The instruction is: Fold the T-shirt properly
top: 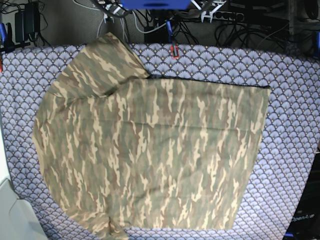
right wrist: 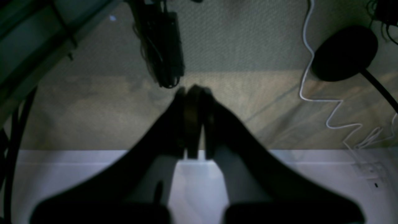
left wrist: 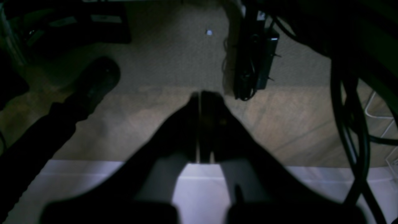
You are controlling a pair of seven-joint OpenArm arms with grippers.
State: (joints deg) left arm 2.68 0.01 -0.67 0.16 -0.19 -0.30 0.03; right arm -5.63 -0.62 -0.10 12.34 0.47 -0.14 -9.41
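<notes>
The camouflage T-shirt lies spread flat across the table in the base view, with one sleeve pointing to the back left and its straight edge toward the right. The ends of both arms show at the top edge of that view. In the left wrist view my left gripper is shut with nothing between its fingers, hanging beyond a white edge above the floor. The right wrist view shows my right gripper likewise shut and empty, past the white edge. The T-shirt appears in neither wrist view.
A purple-grey fan-scale cloth covers the table under the shirt. Cables and a small red clip sit at the back edge. On the floor lie a black power strip, a dark shoe, a round black base and a white cable.
</notes>
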